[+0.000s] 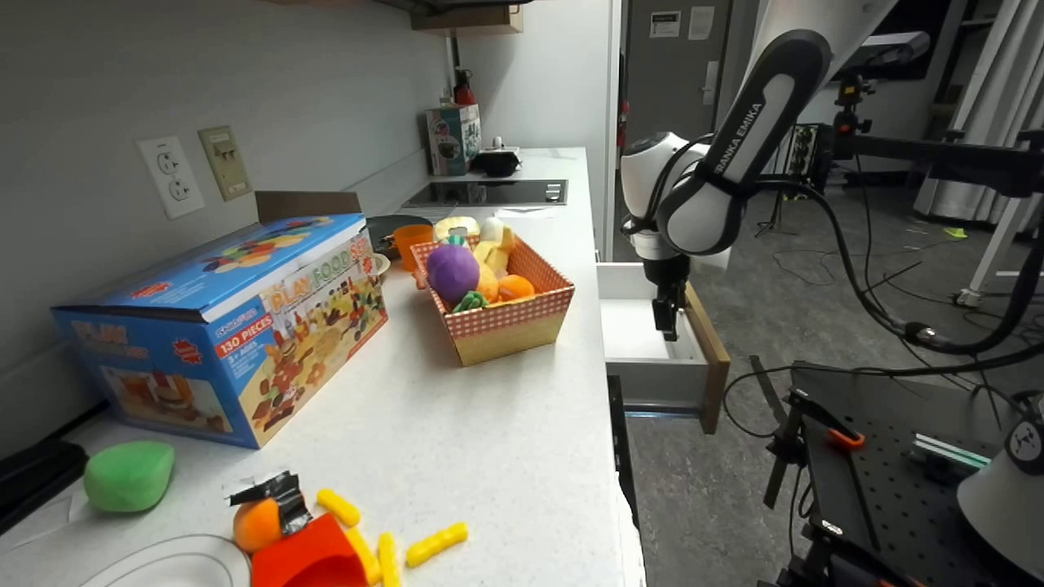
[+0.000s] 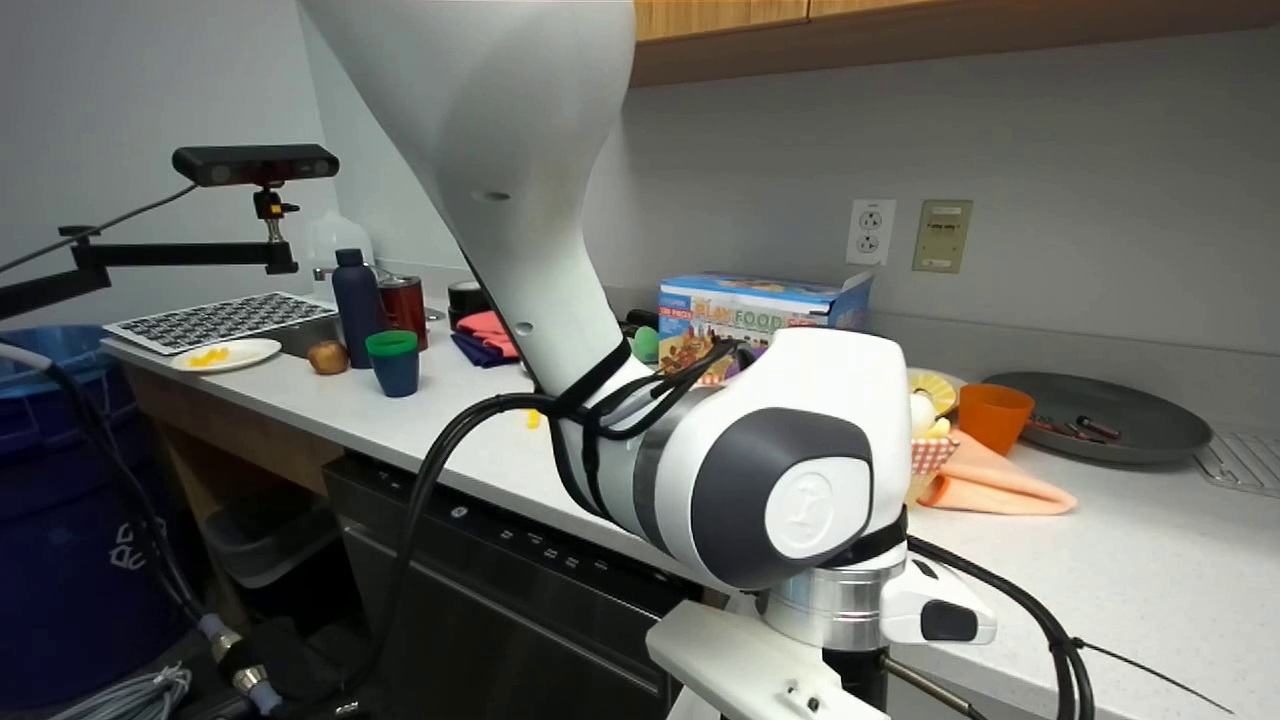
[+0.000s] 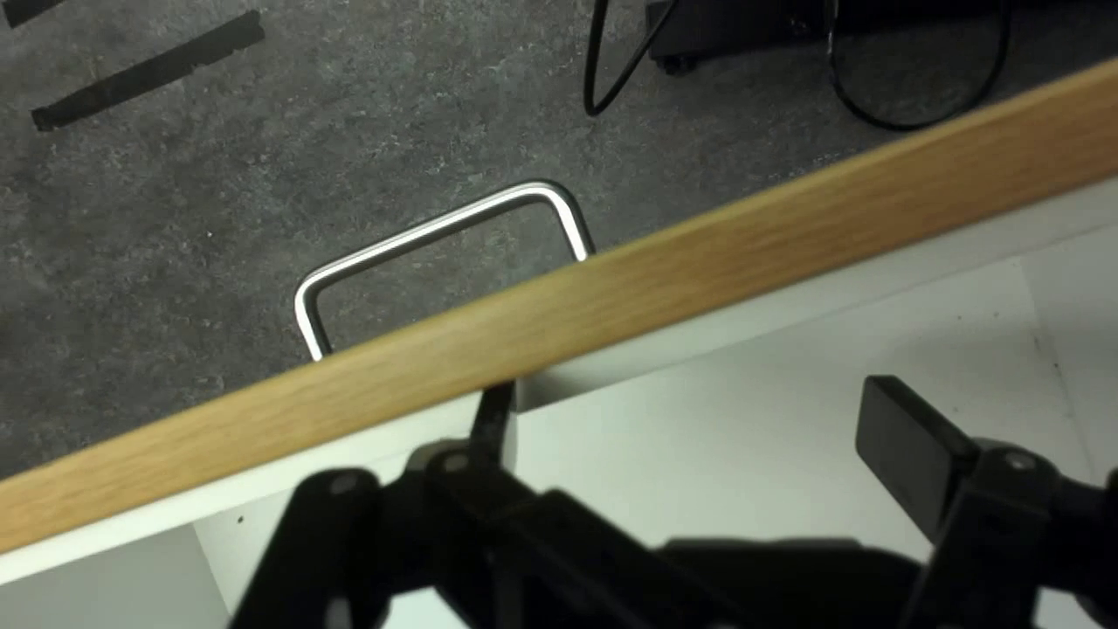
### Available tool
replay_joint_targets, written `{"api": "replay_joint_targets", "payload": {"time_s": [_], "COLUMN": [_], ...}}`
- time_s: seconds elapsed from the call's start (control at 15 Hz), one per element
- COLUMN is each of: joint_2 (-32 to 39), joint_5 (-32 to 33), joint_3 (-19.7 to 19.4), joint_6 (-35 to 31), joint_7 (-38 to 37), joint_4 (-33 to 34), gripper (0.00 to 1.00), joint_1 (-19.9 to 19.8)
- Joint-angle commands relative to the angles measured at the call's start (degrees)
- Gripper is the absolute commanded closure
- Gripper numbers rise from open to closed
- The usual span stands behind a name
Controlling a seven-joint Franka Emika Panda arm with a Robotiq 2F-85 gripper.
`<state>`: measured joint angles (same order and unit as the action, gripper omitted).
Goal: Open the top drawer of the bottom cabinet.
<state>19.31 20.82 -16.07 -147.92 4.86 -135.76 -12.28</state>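
Since depth reads poorly in an exterior view, unclear how deep the gripper [image 1: 670, 319] sits in the extended top drawer [image 1: 630, 326]; bottom cabinet [image 1: 506, 424] beside it, mostly white top showing. In an exterior view, arm [image 2: 545, 250] covers part of the food box [image 2: 740, 312], gripper mostly cut off below. Wrist view: jaws spread wide, white drawer floor between; one finger [image 3: 494, 419] near the wood-edged front panel [image 3: 559, 314], contact unclear. Shiny round-cornered metal handle [image 3: 428, 229] beyond panel.

The place looks like a kitchen and robotics lab in one: the long white surface [image 1: 506, 440] holds a black cooktop [image 1: 489, 192], with a drawer [image 1: 710, 346] and dark dishwasher [image 2: 480, 600] below and a wall cabinet [image 2: 900, 47] above; a robot arm [image 1: 758, 114], a camera [image 2: 256, 166] on a boom [image 2: 180, 255] and a black-and-white patterned board [image 2: 230, 317] point to the lab.
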Motion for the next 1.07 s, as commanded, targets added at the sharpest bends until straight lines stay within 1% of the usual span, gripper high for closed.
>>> {"api": "replay_joint_targets", "payload": {"time_s": [0.0, 0.73, 1.0], "joint_2": [2.05, 5.07, 5.18], "joint_5": [-1.68, -0.25, -0.01], "joint_3": [0.02, -3.37, -3.50], "joint_6": [1.86, 10.10, 10.34], "joint_7": [3.21, 1.96, 1.57], "joint_4": [1.18, 1.05, 0.98], "gripper": [0.00, 0.00, 0.00], "joint_1": [-1.86, -3.71, -3.64]}}
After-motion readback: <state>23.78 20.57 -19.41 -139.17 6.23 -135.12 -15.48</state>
